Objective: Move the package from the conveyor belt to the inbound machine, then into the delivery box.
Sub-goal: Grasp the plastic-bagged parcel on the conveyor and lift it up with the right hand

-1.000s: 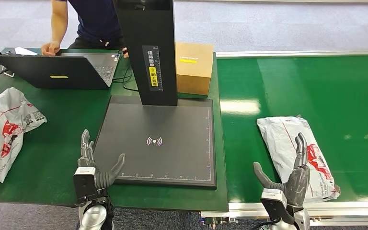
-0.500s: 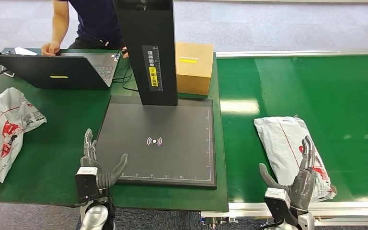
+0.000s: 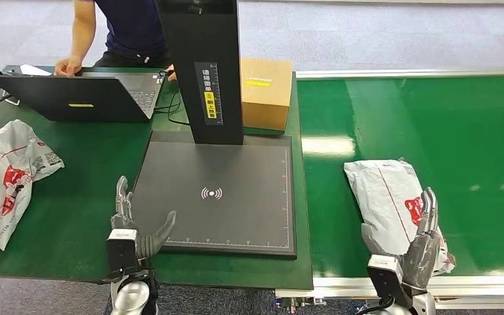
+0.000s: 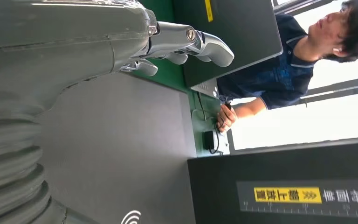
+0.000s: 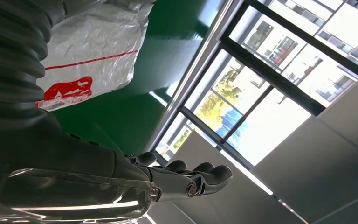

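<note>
Package [image 3: 394, 200]: lying on conveyor belt [image 3: 446, 125], right of scanner plate [image 3: 220, 197]; not yet lifted. Right hand [image 3: 415, 246]: fingers apart, empty, beside package. Left hand [image 3: 134, 230]: fingers apart, empty. Scanning and boxing remain.

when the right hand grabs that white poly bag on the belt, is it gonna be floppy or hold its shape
Probably floppy: the white poly bag on the conveyor belt is crumpled, wrinkled film, so it should sag around the right hand. It looks glossy, so likely a bit slippery. It lies flat and low, so it shouldn't roll or tip.
</note>
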Controlling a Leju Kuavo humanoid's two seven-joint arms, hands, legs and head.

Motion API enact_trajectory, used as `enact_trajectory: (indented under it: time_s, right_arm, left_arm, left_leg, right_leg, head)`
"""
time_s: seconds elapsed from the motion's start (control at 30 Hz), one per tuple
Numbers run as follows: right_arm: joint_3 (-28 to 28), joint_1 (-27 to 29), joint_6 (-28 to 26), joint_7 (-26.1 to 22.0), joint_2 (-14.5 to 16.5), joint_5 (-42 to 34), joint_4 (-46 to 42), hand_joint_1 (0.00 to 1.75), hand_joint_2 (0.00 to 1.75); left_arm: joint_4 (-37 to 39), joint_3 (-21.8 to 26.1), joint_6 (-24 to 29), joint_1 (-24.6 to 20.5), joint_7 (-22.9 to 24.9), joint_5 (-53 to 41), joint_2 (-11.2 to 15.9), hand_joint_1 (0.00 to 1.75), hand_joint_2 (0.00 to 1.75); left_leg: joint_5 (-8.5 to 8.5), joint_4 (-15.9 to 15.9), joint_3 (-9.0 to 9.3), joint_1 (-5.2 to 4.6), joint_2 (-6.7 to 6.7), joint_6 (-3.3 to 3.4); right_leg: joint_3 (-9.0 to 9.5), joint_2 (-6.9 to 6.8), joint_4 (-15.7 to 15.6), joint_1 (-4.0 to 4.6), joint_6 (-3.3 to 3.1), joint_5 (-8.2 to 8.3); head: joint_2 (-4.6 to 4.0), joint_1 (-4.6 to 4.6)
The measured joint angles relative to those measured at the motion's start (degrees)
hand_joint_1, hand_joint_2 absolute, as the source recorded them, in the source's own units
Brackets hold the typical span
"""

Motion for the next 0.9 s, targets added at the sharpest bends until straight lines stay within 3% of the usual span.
enact_trajectory:
  time_s: [0.33, 0.67, 0.9]
  right_arm:
    - [-9.34, 2.18, 4.31, -0.09, -0.37, -3.24, -0.62, 0.00, 1.75]
    - [-18.96, 1.46, 7.63, 0.90, -0.68, -2.36, 0.42, 0.00, 1.75]
    - [-20.63, -3.05, 5.53, 2.36, -2.89, -0.24, 7.88, 0.00, 1.75]
  left_arm:
    - [7.63, -1.67, -2.33, -9.04, 0.00, -0.52, -1.33, 0.00, 1.75]
    - [10.22, -3.63, -2.26, -10.78, 0.00, 0.21, -1.37, 0.00, 1.75]
    - [10.58, -3.78, -1.39, -10.73, 0.00, 2.28, -0.97, 0.00, 1.75]
  left_leg:
    - [0.00, 0.03, 0.02, -0.01, -0.04, 0.02]
    - [-0.02, 0.02, -0.01, -0.01, -0.04, 0.03]
    - [-0.01, 0.02, 0.00, -0.01, -0.04, 0.04]
  right_leg:
    - [0.06, -0.05, -0.02, -0.01, 0.02, 0.02]
    - [0.05, -0.05, -0.02, -0.01, 0.02, 0.01]
    - [0.10, -0.04, -0.01, -0.01, 0.03, 0.02]
  head:
    - [0.00, 0.00]
    - [0.00, 0.01]
    - [0.00, 0.01]
